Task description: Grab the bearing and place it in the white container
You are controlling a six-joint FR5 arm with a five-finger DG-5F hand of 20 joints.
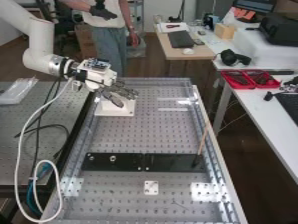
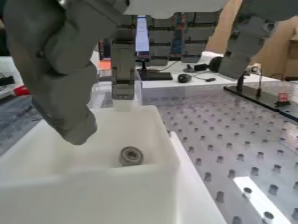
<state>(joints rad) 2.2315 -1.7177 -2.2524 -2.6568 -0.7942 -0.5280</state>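
Bearing (image 2: 131, 156) in white container (image 2: 100, 197) (hand (image 1: 118, 94) above).

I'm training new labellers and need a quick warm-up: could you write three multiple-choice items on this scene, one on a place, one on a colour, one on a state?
1. Where is the bearing?
A. On the floor
B. In the white container
C. On top of the robot arm

2. What colour is the long strip lying across the bench?
A. Black
B. Red
C. Yellow

3. What state is the robot hand in?
A. Pinching the bearing
B. Clenched into a fist
C. Open and empty

1: B, the wrist view shows it inside the container's walls.
2: A, its dark surface stands out in the high view.
3: C, its fingers hang straight in the wrist view, with nothing in them.
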